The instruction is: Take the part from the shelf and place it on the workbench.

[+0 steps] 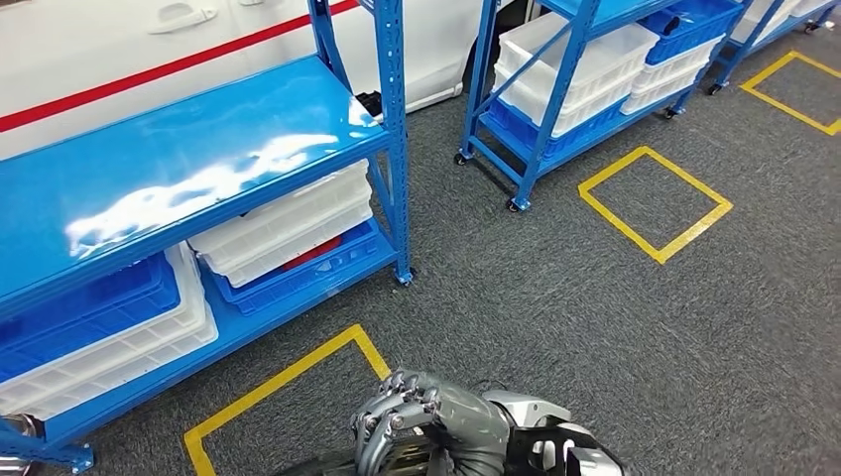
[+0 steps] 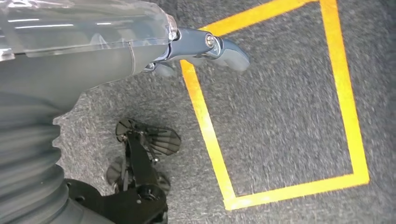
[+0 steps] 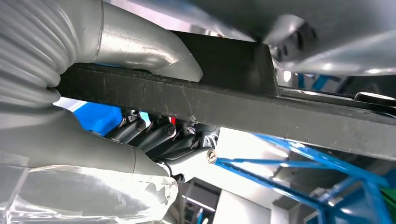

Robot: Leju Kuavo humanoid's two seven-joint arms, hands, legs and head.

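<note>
Low in the head view my right hand (image 1: 428,424) is curled around a dark part (image 1: 402,458), close to my body. The right wrist view shows the same hand (image 3: 144,149) gripping a long flat black part (image 3: 243,105), with the thumb over its top and the dark fingers (image 3: 152,133) wrapped under it. My left hand (image 2: 205,46) hangs over the grey carpet with its thumb stretched out and nothing in it. The blue shelf (image 1: 179,149) stands at the left, its top board bare and shiny.
White bins (image 1: 288,223) and blue bins (image 1: 84,302) sit on the shelf's lower level. A second blue rack (image 1: 585,69) with white bins stands at the back right. Yellow tape squares (image 1: 655,203) (image 2: 280,116) mark the grey carpet.
</note>
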